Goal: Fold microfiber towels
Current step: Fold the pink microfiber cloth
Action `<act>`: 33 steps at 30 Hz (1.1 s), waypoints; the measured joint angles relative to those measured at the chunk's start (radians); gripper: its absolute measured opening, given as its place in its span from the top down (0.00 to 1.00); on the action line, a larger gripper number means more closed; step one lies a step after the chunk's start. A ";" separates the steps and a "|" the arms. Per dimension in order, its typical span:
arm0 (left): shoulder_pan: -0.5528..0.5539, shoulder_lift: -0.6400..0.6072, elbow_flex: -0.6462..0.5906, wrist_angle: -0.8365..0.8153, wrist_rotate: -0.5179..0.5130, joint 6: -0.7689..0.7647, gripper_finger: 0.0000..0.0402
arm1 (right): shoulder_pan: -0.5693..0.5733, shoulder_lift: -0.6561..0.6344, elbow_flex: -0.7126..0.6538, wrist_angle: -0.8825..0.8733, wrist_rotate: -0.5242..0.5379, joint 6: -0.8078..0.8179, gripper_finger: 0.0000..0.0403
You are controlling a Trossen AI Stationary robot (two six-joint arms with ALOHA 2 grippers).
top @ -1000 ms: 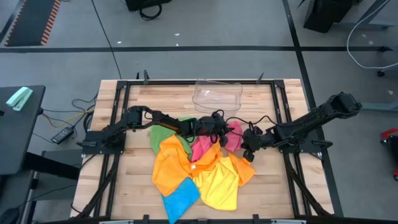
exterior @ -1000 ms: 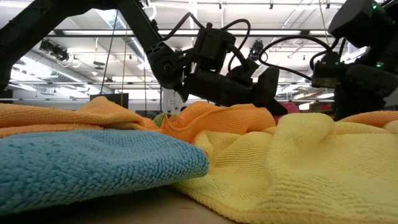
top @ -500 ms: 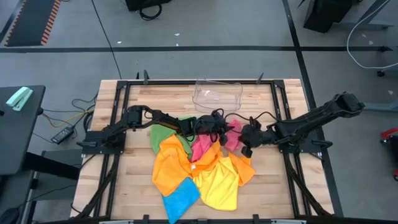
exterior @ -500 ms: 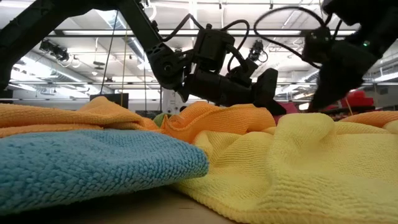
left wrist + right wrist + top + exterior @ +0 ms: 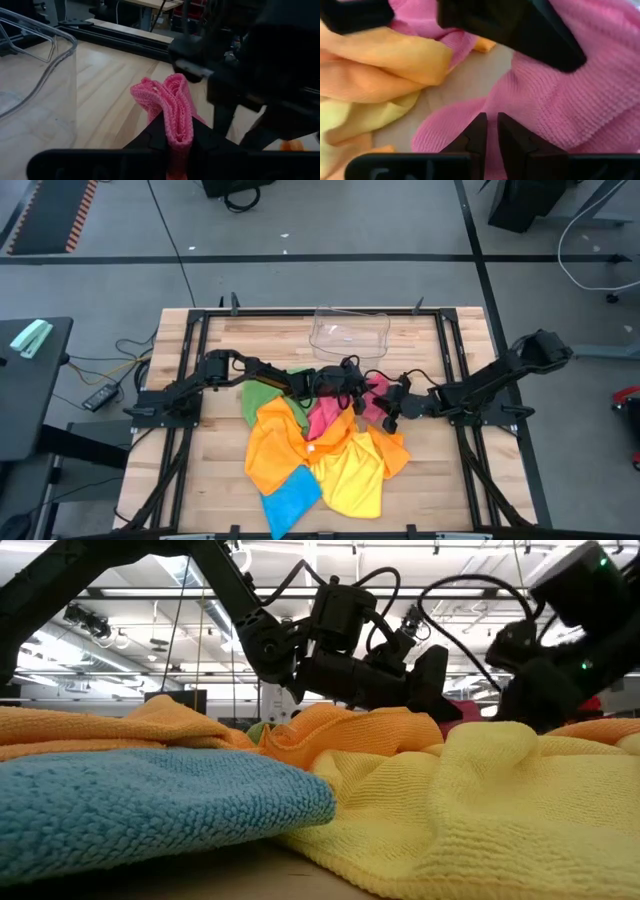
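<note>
On the wooden tabletop [image 5: 220,480], the left claw [image 5: 179,131] pinches the pink towel [image 5: 170,102] atop the heap while the right claw [image 5: 488,131], nearly closed, grips another part of it.

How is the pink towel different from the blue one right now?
The pink towel lies mid-table between both arms, while the blue towel sits at the near edge of the pile, far from them. A fold of the pink one is pinched in the left gripper; nothing touches the blue one. The pink one is bunched and partly lifted; the blue one lies low on the table. Both are soft, plain-coloured cloths, not yet folded.
</note>
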 joint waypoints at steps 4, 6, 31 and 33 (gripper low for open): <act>0.000 0.000 0.000 -0.007 0.001 0.000 0.87 | -0.024 0.077 -0.016 0.042 -0.002 0.008 0.87; -0.002 0.000 0.000 -0.012 0.002 0.000 0.87 | -0.032 0.104 -0.015 0.052 0.000 0.008 0.87; -0.078 -0.001 0.001 -0.152 0.085 0.434 0.88 | -0.051 0.081 -0.002 -0.004 -0.109 -0.031 0.87; -0.082 -0.001 0.001 -0.164 0.093 0.434 0.87 | -0.051 0.036 -0.003 -0.034 -0.142 -0.037 0.87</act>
